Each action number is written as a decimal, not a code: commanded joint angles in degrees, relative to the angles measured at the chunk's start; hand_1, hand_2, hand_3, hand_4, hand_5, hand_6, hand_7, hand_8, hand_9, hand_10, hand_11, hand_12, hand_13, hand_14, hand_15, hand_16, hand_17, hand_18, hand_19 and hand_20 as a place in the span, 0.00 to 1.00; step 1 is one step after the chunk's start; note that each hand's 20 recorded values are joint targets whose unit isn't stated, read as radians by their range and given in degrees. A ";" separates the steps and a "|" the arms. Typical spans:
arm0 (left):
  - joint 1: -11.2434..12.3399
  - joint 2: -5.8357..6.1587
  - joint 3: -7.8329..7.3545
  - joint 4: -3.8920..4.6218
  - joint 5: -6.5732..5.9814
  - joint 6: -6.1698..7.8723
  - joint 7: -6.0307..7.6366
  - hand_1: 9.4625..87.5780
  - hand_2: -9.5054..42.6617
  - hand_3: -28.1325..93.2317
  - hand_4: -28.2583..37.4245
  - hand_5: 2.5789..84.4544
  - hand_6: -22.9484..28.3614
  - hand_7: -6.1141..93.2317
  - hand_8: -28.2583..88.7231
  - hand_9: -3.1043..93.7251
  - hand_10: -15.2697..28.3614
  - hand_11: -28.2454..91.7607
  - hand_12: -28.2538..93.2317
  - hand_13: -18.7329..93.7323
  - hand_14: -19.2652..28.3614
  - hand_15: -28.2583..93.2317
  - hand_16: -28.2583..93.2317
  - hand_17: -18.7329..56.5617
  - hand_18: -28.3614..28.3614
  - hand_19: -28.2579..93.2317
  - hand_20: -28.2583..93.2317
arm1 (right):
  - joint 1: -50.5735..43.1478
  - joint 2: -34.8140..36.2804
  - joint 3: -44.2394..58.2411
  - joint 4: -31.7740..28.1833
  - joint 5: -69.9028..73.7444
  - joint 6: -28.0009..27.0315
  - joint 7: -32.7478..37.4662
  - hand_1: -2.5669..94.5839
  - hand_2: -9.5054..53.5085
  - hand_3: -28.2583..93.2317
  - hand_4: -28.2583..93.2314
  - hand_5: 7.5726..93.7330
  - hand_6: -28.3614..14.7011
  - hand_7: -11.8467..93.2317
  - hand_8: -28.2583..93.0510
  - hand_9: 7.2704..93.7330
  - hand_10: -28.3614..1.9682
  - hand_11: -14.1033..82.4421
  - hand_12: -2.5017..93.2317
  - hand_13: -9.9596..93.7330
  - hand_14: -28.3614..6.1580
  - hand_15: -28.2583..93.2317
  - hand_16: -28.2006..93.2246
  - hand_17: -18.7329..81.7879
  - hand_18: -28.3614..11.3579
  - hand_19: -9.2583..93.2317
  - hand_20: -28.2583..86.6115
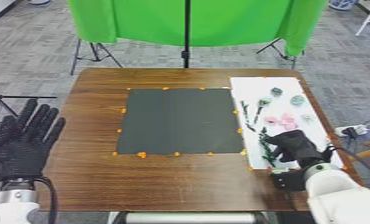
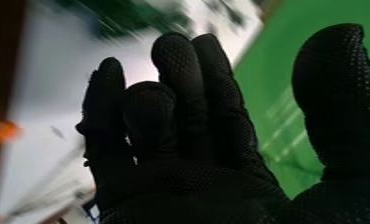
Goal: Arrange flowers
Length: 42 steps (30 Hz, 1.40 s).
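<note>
My right hand (image 1: 292,146) is over the near part of the white sheet (image 1: 252,90) on the table's right side, beside the green leafy stems (image 1: 267,145). In the right wrist view that hand (image 2: 199,175) has its fingers extended and the thumb apart, holding nothing, with blurred greenery (image 2: 133,17) beyond. Pink flowers (image 1: 288,121) lie just past the hand, and blue-green blooms (image 1: 297,100) and a darker one (image 1: 276,92) farther off. My left hand (image 1: 20,142) stands open off the table's left edge, palm and fingers spread.
A dark grey mat (image 1: 177,120) edged with orange dots lies mid-table on the brown wooden table (image 1: 93,175). Behind the table hangs a green cloth (image 1: 137,20) on black stands. A white device with cables (image 1: 350,130) is off the right edge.
</note>
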State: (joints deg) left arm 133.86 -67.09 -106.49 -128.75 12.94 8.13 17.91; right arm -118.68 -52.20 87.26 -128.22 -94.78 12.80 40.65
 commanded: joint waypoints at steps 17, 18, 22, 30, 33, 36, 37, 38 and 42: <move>1.97 -0.93 0.43 0.61 0.09 0.30 -1.01 0.22 0.58 0.84 0.00 0.54 0.59 0.15 0.18 0.46 0.66 0.35 0.32 0.45 0.64 0.40 0.19 0.22 0.73 0.45 0.36 | 2.77 -0.48 -7.30 5.91 -58.88 6.56 8.13 0.52 0.00 0.58 0.00 0.67 0.57 0.53 0.12 0.63 0.34 0.74 0.41 0.67 0.35 0.93 0.54 0.48 0.07 0.91 0.57; 1.78 -0.89 0.61 0.78 -0.31 0.31 -1.00 0.22 0.58 0.84 0.00 0.54 0.59 0.15 0.18 0.46 0.66 0.35 0.32 0.45 0.65 0.40 0.19 0.22 0.73 0.45 0.36 | 2.82 -0.18 -7.15 5.75 -58.42 3.48 8.67 0.53 0.00 0.57 0.00 0.67 0.57 0.52 0.12 0.63 0.34 0.73 0.40 0.68 0.35 0.93 0.54 0.48 0.07 0.91 0.57; 0.97 -0.67 1.29 1.09 -0.18 0.27 -1.75 0.22 0.58 0.84 0.00 0.54 0.59 0.15 0.18 0.46 0.66 0.35 0.32 0.45 0.65 0.40 0.19 0.21 0.74 0.45 0.36 | 1.83 1.50 -7.04 5.93 -57.94 -1.47 8.43 0.57 0.00 0.49 0.00 0.67 0.55 0.46 0.12 0.63 0.32 0.69 0.39 0.67 0.33 0.91 0.54 0.48 0.06 0.91 0.57; 1.60 -0.74 -0.02 0.68 -0.23 0.78 -1.13 0.22 0.58 0.84 0.00 0.54 0.59 0.15 0.18 0.46 0.66 0.35 0.32 0.45 0.65 0.40 0.19 0.22 0.74 0.45 0.36 | 1.60 4.43 -8.31 6.81 -55.47 -4.64 6.91 0.61 0.00 0.42 0.01 0.69 0.54 0.39 0.14 0.63 0.31 0.68 0.39 0.66 0.32 0.91 0.55 0.47 0.06 0.90 0.57; 1.47 -0.75 0.14 0.60 -0.93 2.02 -0.72 0.22 0.58 0.84 0.00 0.54 0.59 0.15 0.18 0.46 0.66 0.35 0.32 0.45 0.65 0.40 0.20 0.21 0.74 0.45 0.36 | 3.36 4.93 -8.93 6.89 -50.86 -4.63 6.91 0.60 0.00 0.45 0.01 0.69 0.54 0.38 0.14 0.63 0.31 0.68 0.39 0.66 0.32 0.91 0.55 0.47 0.06 0.90 0.58; 1.08 -0.63 0.91 0.89 -0.95 1.91 -0.85 0.22 0.58 0.84 0.00 0.54 0.59 0.15 0.18 0.46 0.66 0.35 0.32 0.45 0.65 0.40 0.20 0.21 0.74 0.45 0.36 | 4.35 5.42 -9.65 7.97 -50.78 -5.62 6.02 0.55 0.00 0.52 0.00 0.69 0.54 0.37 0.14 0.63 0.31 0.68 0.39 0.66 0.32 0.90 0.55 0.47 0.06 0.90 0.58; 0.99 -0.65 1.08 0.96 -0.92 1.71 -1.03 0.22 0.58 0.84 0.00 0.54 0.59 0.15 0.18 0.46 0.66 0.35 0.32 0.45 0.65 0.40 0.20 0.21 0.74 0.45 0.36 | 4.83 5.71 -10.24 8.17 -49.96 -6.07 6.02 0.56 0.00 0.52 0.00 0.69 0.54 0.36 0.14 0.63 0.31 0.68 0.39 0.66 0.32 0.90 0.55 0.47 0.06 0.89 0.58; 0.92 -0.46 1.28 0.99 -1.06 1.82 -0.94 0.22 0.58 0.84 0.00 0.54 0.59 0.15 0.18 0.46 0.66 0.35 0.32 0.45 0.65 0.40 0.20 0.21 0.74 0.45 0.36 | 5.45 5.90 -10.88 8.52 -49.77 -6.93 5.59 0.56 0.00 0.51 0.00 0.69 0.54 0.36 0.14 0.63 0.31 0.68 0.39 0.66 0.32 0.90 0.55 0.47 0.06 0.89 0.58; 0.04 -0.31 1.56 1.40 -0.99 1.96 -1.06 0.22 0.58 0.84 0.00 0.54 0.59 0.15 0.18 0.46 0.66 0.35 0.32 0.45 0.65 0.40 0.20 0.21 0.74 0.46 0.36 | 8.25 6.40 -14.14 10.76 -49.27 -9.58 5.36 0.60 0.00 0.47 0.00 0.69 0.54 0.35 0.14 0.62 0.32 0.67 0.39 0.65 0.31 0.90 0.55 0.46 0.06 0.89 0.58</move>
State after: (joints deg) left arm 134.57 -67.65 -105.81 -128.16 12.40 9.28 17.18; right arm -114.27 -47.16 76.87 -120.07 -144.05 7.36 46.94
